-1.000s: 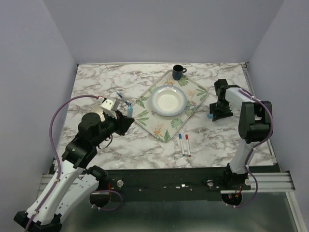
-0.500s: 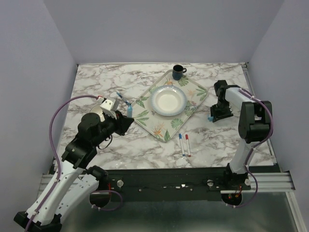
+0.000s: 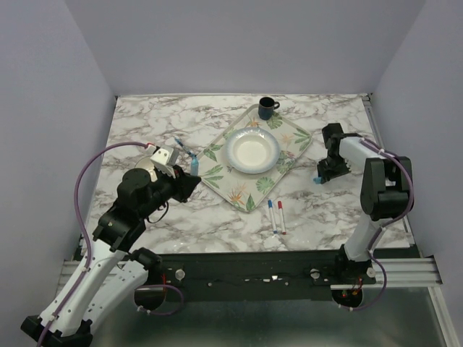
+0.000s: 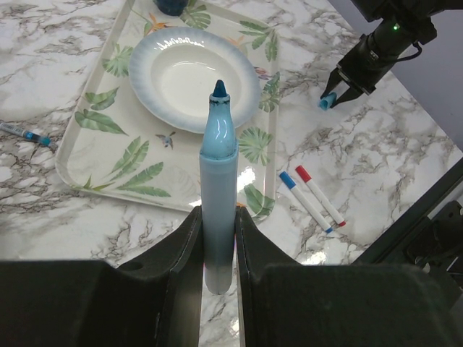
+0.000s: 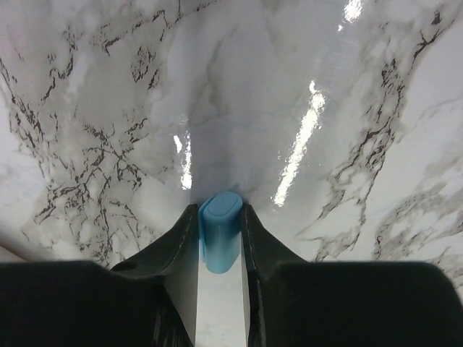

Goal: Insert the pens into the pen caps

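Note:
My left gripper (image 4: 218, 224) is shut on the light-blue marker (image 4: 218, 173), which sticks out with its dark tip bare; it shows in the top view (image 3: 194, 168) beside the tray's left edge. My right gripper (image 5: 219, 220) is shut on the light-blue cap (image 5: 220, 230), held just above the marble; the cap also shows in the top view (image 3: 317, 178) and the left wrist view (image 4: 328, 100). Two slim white markers (image 3: 275, 215), one blue-ended and one red-ended, lie side by side near the front. A thin dark blue pen (image 3: 181, 144) lies left of the tray.
A leaf-patterned tray (image 3: 217, 173) holds a white bowl (image 3: 252, 151) and a dark mug (image 3: 267, 108) at its far corner. The marble table ends at a rail on the right (image 3: 383, 144).
My right gripper has closed on the light-blue cap. The left arm and marker have not moved.

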`<state>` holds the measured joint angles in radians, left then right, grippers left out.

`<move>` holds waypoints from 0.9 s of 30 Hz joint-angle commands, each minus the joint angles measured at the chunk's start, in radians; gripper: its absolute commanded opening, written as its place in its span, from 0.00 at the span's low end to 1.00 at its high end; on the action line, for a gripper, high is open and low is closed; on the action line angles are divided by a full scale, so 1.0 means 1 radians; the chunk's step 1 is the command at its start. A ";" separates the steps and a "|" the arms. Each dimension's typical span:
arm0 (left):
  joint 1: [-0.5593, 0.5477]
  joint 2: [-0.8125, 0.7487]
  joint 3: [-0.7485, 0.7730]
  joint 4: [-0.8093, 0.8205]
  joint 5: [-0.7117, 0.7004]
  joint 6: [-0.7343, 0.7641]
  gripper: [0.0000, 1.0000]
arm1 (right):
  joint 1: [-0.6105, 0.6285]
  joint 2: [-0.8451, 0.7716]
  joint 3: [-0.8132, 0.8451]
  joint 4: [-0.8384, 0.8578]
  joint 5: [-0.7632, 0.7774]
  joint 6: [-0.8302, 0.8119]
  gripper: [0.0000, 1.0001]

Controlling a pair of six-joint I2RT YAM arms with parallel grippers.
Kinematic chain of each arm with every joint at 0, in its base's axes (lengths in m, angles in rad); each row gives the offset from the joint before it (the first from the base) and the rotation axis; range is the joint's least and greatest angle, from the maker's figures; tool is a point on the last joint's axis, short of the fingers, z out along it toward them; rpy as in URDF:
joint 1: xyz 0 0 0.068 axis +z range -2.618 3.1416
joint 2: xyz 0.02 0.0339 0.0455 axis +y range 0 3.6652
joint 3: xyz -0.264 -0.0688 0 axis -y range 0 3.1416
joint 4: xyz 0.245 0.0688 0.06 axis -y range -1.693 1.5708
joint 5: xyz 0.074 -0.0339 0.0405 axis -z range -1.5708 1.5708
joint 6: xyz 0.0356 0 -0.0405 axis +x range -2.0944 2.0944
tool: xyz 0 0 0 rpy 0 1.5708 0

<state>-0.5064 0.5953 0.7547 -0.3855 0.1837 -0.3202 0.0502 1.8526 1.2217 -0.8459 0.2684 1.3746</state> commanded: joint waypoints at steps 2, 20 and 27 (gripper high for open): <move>-0.003 0.003 -0.008 0.016 -0.003 0.012 0.00 | -0.007 -0.095 -0.151 0.230 -0.049 -0.233 0.01; -0.003 0.014 -0.021 0.049 0.121 0.007 0.00 | 0.005 -0.605 -0.382 0.530 -0.294 -0.692 0.01; -0.004 0.029 -0.054 0.163 0.403 -0.045 0.00 | 0.059 -0.903 -0.533 0.868 -0.720 -0.734 0.01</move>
<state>-0.5064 0.6151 0.7231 -0.3222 0.3611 -0.3298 0.0692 1.0515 0.7601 -0.2188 -0.1333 0.6781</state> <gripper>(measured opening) 0.266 0.303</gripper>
